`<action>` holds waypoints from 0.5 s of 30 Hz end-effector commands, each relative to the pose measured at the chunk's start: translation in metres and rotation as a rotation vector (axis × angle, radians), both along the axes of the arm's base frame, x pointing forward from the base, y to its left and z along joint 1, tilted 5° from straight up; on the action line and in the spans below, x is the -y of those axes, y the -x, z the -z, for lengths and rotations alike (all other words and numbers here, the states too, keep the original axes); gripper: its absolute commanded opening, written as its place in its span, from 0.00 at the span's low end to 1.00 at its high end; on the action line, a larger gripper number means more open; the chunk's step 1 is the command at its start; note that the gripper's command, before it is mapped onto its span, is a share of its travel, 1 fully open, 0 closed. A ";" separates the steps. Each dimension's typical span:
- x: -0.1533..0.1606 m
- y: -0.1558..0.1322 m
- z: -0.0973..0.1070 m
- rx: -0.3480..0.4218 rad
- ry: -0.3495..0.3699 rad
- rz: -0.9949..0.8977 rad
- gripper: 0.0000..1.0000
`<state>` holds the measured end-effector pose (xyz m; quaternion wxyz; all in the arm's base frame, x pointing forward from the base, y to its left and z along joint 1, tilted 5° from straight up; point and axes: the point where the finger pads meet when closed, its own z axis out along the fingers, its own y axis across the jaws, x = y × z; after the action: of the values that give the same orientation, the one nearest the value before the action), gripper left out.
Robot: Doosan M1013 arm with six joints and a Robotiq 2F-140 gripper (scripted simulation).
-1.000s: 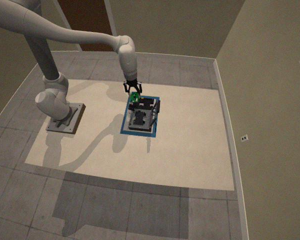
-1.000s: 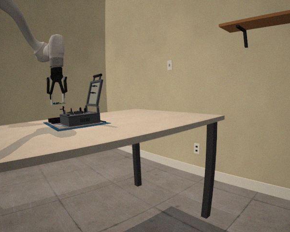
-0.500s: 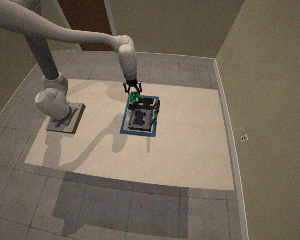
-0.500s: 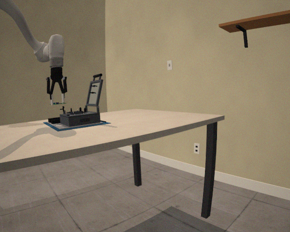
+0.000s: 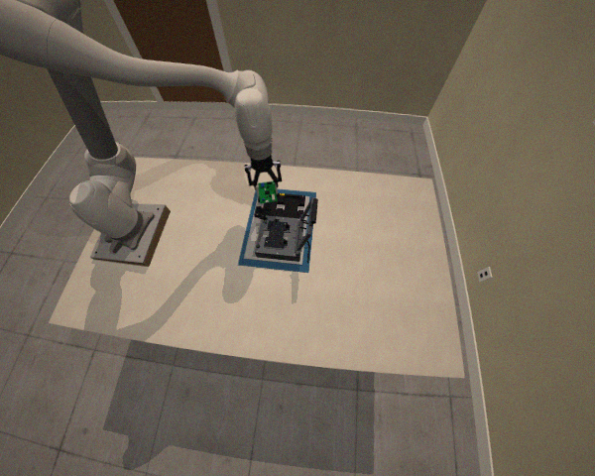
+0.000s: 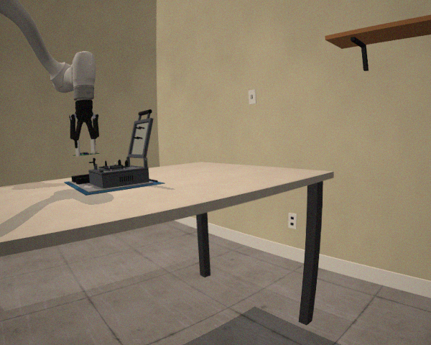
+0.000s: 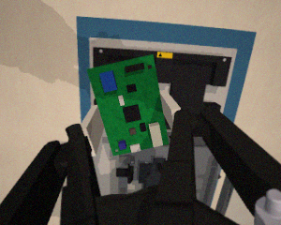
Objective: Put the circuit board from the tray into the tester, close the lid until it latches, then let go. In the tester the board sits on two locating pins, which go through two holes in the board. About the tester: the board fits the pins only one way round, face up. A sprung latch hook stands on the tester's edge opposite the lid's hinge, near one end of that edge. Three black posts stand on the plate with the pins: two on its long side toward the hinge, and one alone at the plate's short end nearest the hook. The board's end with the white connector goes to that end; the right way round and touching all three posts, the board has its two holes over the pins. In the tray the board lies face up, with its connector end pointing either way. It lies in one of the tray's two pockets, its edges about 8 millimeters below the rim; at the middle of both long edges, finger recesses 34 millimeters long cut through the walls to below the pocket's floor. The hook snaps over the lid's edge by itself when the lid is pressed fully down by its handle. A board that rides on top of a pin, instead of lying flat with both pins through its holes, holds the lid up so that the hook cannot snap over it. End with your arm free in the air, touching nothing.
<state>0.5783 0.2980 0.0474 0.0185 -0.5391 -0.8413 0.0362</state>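
My gripper (image 6: 84, 147) is shut on the green circuit board (image 5: 268, 192) and holds it in the air, above the black tray (image 5: 284, 204) and the near end of the tester. The board also shows in the wrist view (image 7: 129, 107), face up and turned slightly askew, with a blue part at its far end and white parts at its near end. The grey tester (image 6: 118, 175) stands on the blue mat (image 5: 277, 231). Its lid (image 6: 141, 137) is open and stands nearly upright, handle at the top. The plate (image 5: 276, 233) with the pins lies uncovered.
The arm's base (image 5: 128, 233) is bolted to the table at the left. The tray and tester share the blue mat at the table's middle. A wall shelf (image 6: 386, 31) hangs far to the right.
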 end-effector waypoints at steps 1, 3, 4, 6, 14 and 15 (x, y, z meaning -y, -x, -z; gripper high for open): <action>0.000 0.000 0.000 -0.002 -0.004 -0.049 0.46; 0.000 0.000 0.000 -0.004 -0.006 -0.079 0.46; 0.000 0.000 0.000 -0.004 -0.008 -0.095 0.46; 0.000 0.000 0.000 -0.005 -0.010 -0.128 0.46; 0.000 0.000 0.000 -0.010 -0.017 -0.234 0.46; 0.000 0.000 0.000 -0.011 -0.019 -0.252 0.46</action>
<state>0.5783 0.2980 0.0474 0.0219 -0.4459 -0.8942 0.0343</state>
